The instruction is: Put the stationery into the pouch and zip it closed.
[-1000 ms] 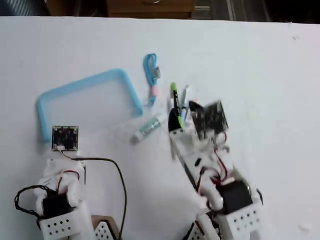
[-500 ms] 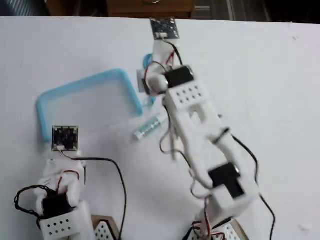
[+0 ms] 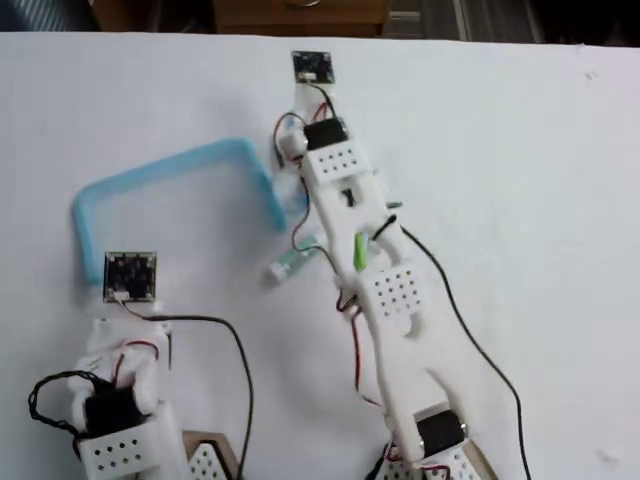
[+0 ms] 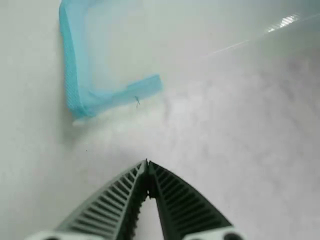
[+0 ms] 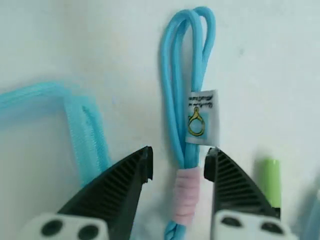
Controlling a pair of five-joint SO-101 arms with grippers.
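A clear pouch with a blue zip edge lies at the left of the table. A blue lanyard with a white tag and a pink wrap lies just beyond the pouch's right corner. My right gripper is open, and its two fingers straddle the lanyard at the pink wrap. The right arm stretches far across the table and covers most of the pens. A green highlighter lies beside the lanyard and shows through the arm. My left gripper is shut and empty, short of the pouch corner.
A small white and green tube lies on the table between the pouch and the right arm. The left arm sits at the near left edge with a black cable looping beside it. The table's right half is bare.
The right arm has swung out from near the green highlighter and stretched away across the table to the lanyard. The left arm has not moved.
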